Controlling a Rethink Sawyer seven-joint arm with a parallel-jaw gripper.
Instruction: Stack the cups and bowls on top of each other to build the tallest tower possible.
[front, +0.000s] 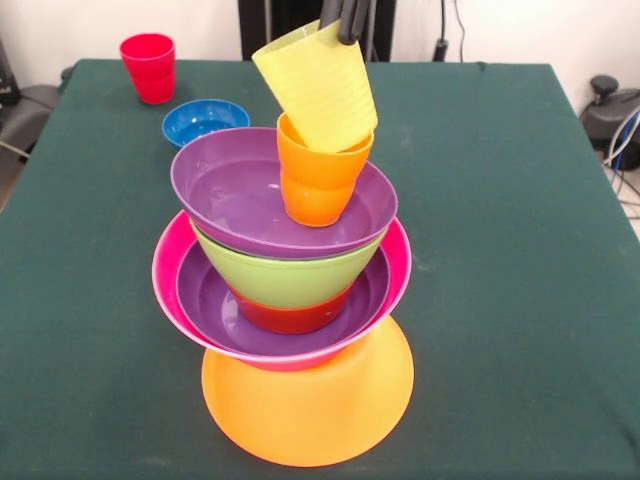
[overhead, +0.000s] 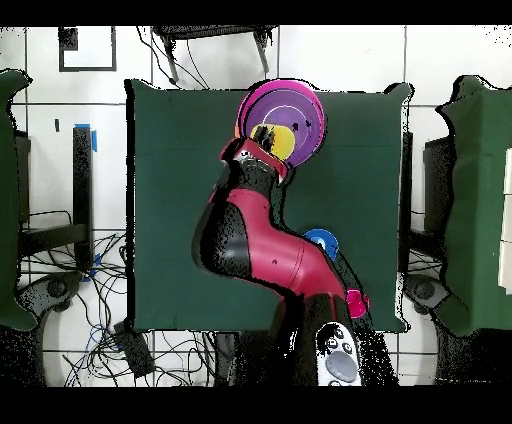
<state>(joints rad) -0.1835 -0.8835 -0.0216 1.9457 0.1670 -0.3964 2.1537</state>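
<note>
Red cup (front: 148, 66) and blue bowl (front: 205, 120) wait far left on the green table (front: 520, 250), unstacked and clear of the work. Centre, the tower (front: 285, 300) rises from its orange base; the gripper (front: 345, 22) pinches the yellow cup (front: 317, 85), tilted, into the orange cup (front: 318, 175). Next, likely: straighten, seat, release.
</note>
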